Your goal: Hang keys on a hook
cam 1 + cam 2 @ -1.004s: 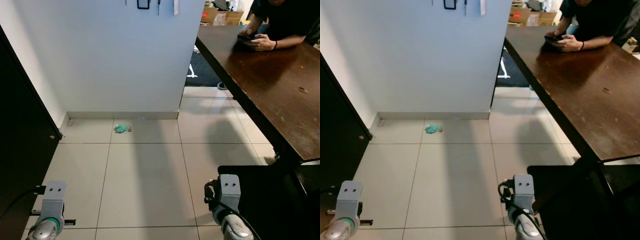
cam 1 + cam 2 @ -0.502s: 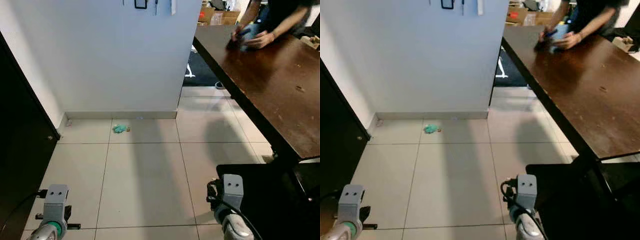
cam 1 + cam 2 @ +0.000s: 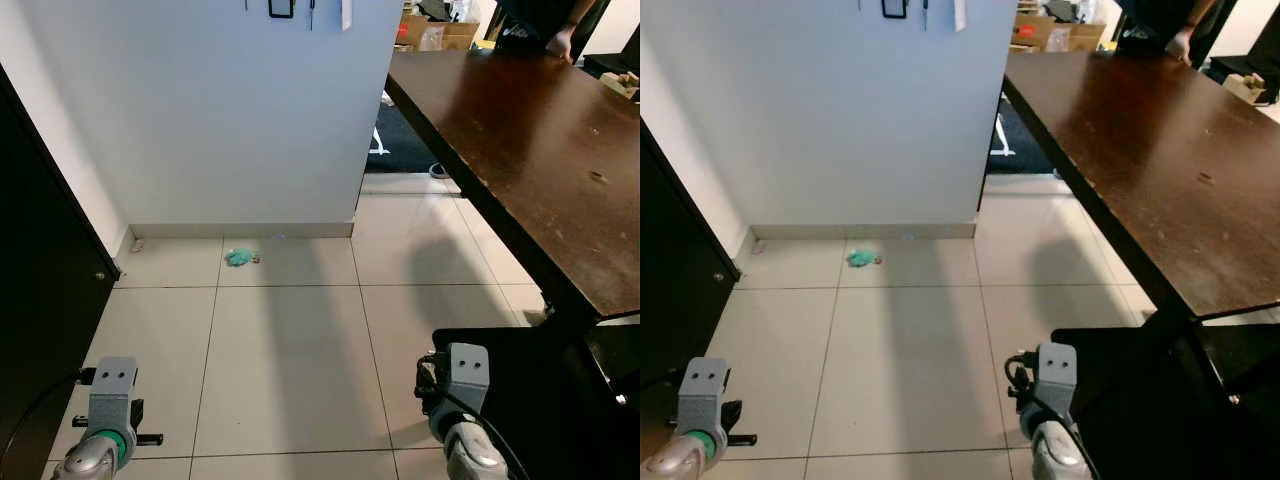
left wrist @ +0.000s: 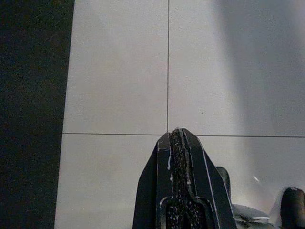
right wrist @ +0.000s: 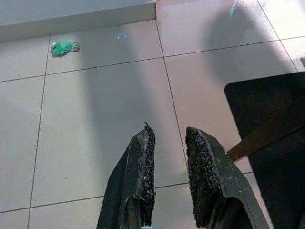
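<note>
Left tool (image 4: 177, 138) hangs closed and empty; right tool (image 5: 169, 138) slightly parted, empty. Green keys (image 5: 63, 47) lie on the floor (image 5: 95, 105) well ahead, near the wall (image 3: 200, 120).

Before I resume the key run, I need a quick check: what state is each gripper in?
Left gripper: shut, holding nothing, pointing at floor tiles.
Right gripper: open, holding nothing, above the tiles.

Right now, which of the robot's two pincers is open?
The right pincer: a gap shows between its fingers. The left pincer has its fingers pressed shut.
</note>
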`<state>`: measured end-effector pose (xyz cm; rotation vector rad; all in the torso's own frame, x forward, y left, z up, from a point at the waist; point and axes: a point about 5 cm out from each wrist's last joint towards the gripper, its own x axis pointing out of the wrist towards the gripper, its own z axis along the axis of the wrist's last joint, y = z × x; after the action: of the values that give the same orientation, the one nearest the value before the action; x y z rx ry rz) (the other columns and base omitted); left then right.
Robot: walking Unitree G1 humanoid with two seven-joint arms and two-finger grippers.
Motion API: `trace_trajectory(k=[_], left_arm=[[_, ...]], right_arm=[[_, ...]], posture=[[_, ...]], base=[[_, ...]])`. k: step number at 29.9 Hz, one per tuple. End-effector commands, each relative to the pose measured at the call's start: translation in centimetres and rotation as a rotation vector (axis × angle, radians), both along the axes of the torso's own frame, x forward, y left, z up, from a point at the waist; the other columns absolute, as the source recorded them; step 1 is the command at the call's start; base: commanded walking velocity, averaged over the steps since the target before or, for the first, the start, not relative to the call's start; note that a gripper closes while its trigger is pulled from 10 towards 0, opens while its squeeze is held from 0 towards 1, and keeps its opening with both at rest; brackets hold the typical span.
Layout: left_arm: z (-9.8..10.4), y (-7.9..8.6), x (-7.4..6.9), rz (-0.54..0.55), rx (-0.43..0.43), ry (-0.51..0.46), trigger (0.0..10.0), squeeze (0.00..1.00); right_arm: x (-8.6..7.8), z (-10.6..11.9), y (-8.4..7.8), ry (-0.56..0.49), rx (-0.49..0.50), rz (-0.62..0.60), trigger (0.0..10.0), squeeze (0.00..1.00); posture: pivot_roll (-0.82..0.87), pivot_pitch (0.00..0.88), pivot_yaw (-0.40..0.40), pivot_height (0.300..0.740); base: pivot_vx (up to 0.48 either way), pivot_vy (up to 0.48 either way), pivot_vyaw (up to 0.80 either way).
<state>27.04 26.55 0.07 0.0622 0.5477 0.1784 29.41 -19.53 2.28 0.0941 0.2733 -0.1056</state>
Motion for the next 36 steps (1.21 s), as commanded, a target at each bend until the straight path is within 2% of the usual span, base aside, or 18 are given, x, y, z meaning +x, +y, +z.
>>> trace_trajectory(k=[1,4,21,36], left_arm=[[-0.71,0.55,-0.92,0.028,-0.01,0.04,10.0,0.0],[-0.74,0.89,-1.06,0.066,-0.034,0.044,10.0,0.0],[-0.66,1.23,-1.13,0.099,-0.058,0.044,10.0,0.0],[-0.46,0.93,-0.83,0.067,-0.042,0.036,10.0,0.0]], right_arm=[[-0.57,-0.8,-0.01,0.037,0.004,-0.009,10.0,0.0],[-0.6,-0.9,-0.03,0.038,0.027,-0.024,10.0,0.0],[-0.71,-1.02,-0.12,0.039,0.049,-0.03,10.0,0.0],[-0.59,-0.91,-0.1,0.037,0.045,-0.026,10.0,0.0]], posture=[[0.07,0.114,0.095,0.74],[0.06,0.113,0.102,0.74],[0.07,0.122,0.101,0.74],[0.07,0.125,0.099,0.74]], base=[[0.0,0.0,0.0],[0.0,0.0,0.0],[0.0,0.0,0.0],[0.0,0.0,0.0]])
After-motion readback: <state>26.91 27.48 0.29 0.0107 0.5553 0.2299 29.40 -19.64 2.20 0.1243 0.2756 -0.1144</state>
